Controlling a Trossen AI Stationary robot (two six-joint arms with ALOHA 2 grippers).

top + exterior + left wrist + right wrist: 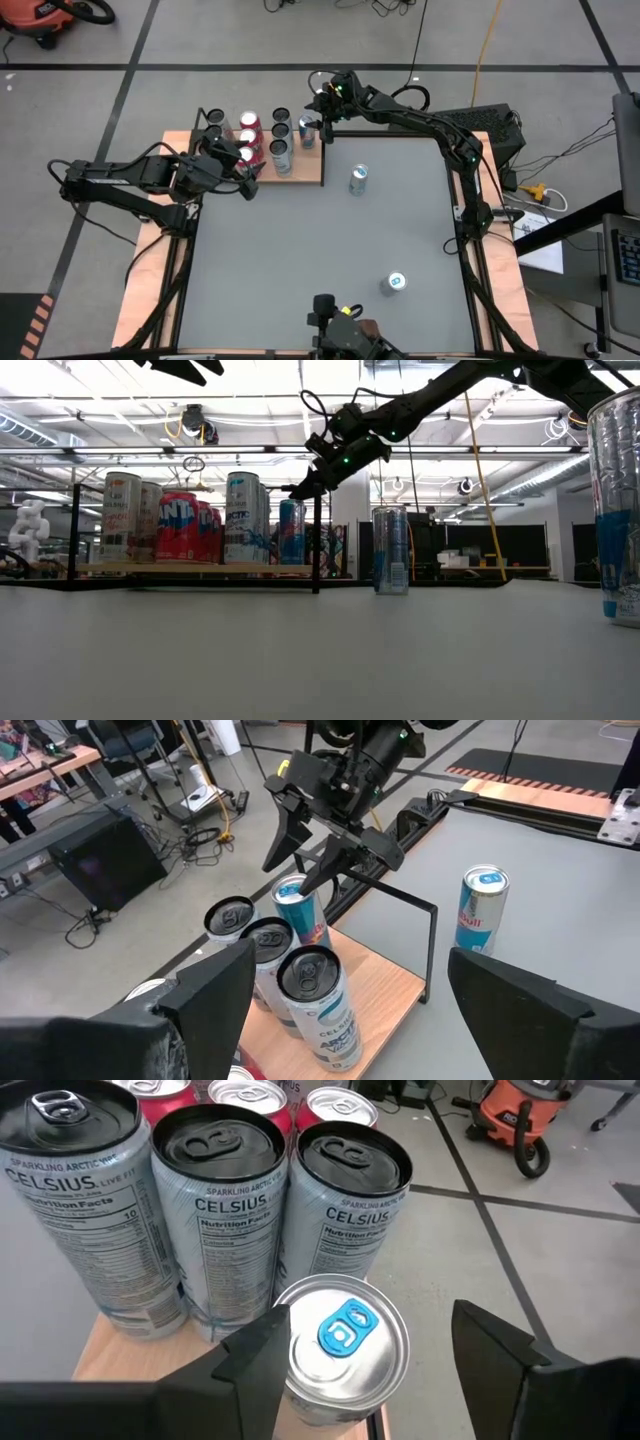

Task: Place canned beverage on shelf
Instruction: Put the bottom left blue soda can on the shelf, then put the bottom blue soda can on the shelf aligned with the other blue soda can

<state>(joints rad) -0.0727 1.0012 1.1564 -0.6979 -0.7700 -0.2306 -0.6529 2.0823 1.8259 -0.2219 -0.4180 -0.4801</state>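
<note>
My right gripper [365, 1355] hovers with jaws released, straddling but not gripping the blue-tabbed can [340, 1342] standing at the shelf's [305, 170] corner beside three Celsius cans [225, 1210]. My left gripper [250, 180], jaws spread and empty, waits near the shelf's front edge.

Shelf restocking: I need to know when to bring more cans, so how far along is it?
Several cans already stand on the shelf. The right hand hangs open just above a blue-tabbed can at the shelf's corner, apparently being set down. Two cans are left on the table: one beside the shelf, one nearer the front. The left hand waits open at the shelf's other side.
</note>
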